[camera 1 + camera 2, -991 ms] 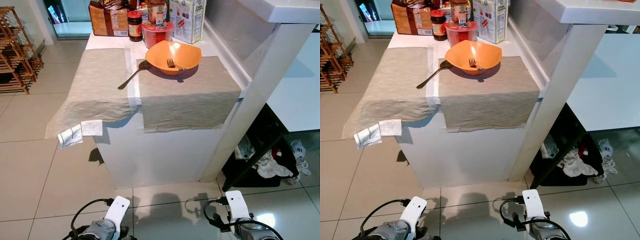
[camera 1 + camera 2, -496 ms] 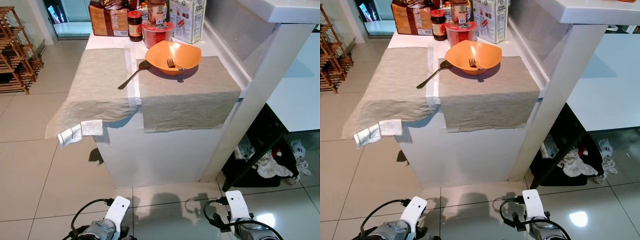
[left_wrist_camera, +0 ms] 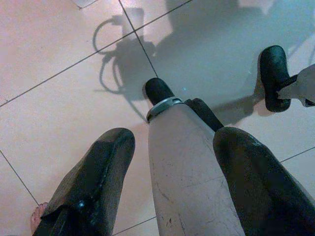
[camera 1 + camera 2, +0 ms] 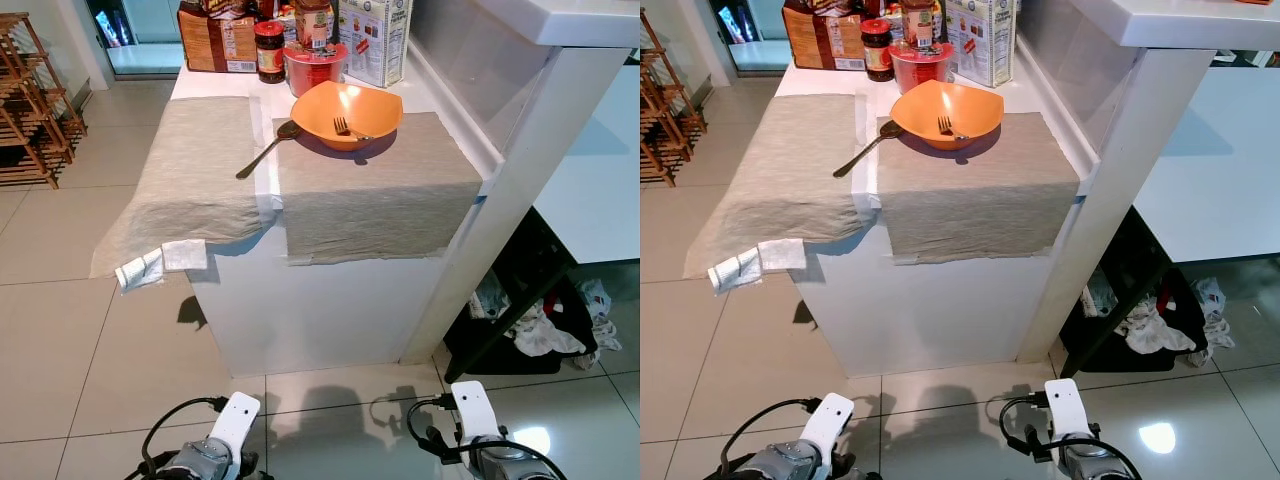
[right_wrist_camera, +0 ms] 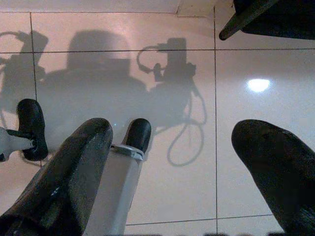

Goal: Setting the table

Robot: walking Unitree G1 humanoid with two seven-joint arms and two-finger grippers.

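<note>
Both arms are hanging idle at the robot's sides: the left gripper [image 3: 172, 162] is pointing down at the tiled floor [image 4: 60, 340] with its two black fingers [image 3: 93, 182] spread apart and nothing gripped between them, one of the robot's own legs merely passing behind the gap; the right gripper [image 5: 177, 167] is likewise hanging with its fingers spread wide over the floor and carrying nothing. The task's things are lying well ahead of and above both grippers, on the white worktop [image 4: 300, 300]. Two grey placemats are lying side by side there, marking two places: the left placemat [image 4: 190, 170] is drooping over the near edge, and the right placemat [image 4: 375, 185] is also overhanging the front. An orange bowl [image 4: 347, 113] is sitting at the far end of the right placemat, with a fork [image 4: 345, 127] resting inside it. A spoon [image 4: 265, 150] is lying slantwise across the gap between the placemats, its bowl end just beside the orange bowl. Jars, a red tub [image 4: 313, 68] and cartons [image 4: 375, 40] are crowding the far end of the worktop. By judgement, one place is partly laid, and the cutlery is waiting to be set straight beside the bowl; the grippers are too far and too low to reach it as they are.
</note>
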